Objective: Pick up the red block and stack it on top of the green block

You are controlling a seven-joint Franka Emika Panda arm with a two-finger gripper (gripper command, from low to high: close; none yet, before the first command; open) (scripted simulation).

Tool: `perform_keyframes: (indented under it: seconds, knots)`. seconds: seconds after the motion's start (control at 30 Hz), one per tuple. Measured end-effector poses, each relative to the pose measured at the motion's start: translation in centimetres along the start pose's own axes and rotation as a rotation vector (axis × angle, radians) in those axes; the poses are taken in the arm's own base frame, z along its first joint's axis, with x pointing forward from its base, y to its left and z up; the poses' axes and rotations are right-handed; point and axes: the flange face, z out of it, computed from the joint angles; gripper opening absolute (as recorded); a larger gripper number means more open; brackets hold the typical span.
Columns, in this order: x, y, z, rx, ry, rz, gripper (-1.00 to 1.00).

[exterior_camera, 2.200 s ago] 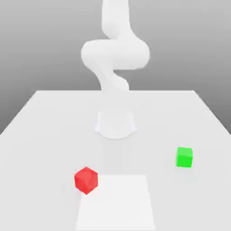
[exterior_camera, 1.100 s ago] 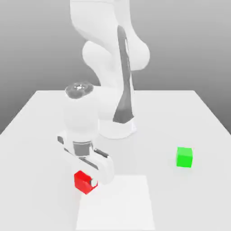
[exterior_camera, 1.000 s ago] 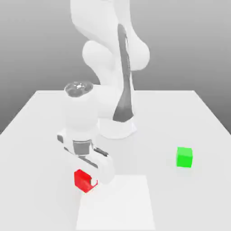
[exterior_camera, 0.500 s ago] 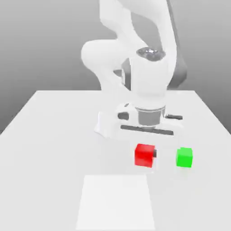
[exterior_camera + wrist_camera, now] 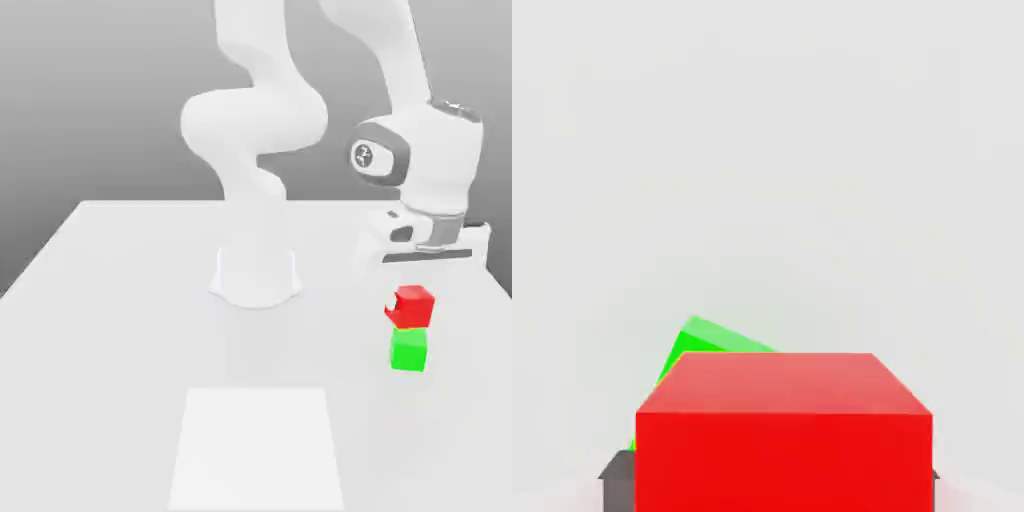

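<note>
In the exterior view the red block (image 5: 413,305) hangs directly over the green block (image 5: 408,351) at the exterior view's right, their faces meeting or nearly so; I cannot tell if they touch. My gripper (image 5: 411,303) comes down from above and is shut on the red block, with one white finger (image 5: 393,313) showing at its side. In the hand view the red block (image 5: 782,430) sits close up, and a corner of the green block (image 5: 707,345) peeks out beneath it, turned slightly relative to it.
The arm's round white base (image 5: 257,276) stands mid-table. A paler square patch (image 5: 257,445) marks the white table (image 5: 120,300) near its front edge. The table's edge runs well clear of the blocks at the exterior view's right.
My gripper has carried the red block from beside the green block, to the exterior view's right and upward, so it now sits over the green block. The green block has stayed put.
</note>
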Motion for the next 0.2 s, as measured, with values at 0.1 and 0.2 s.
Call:
perform_keyframes:
  seconds: [0.1,0.2]
  knots:
    - [-0.3,0.0,1.4,0.012,-0.015,-0.002,-1.0]
    - [-0.6,0.0,2.4,0.034,-0.044,0.004,1.0]
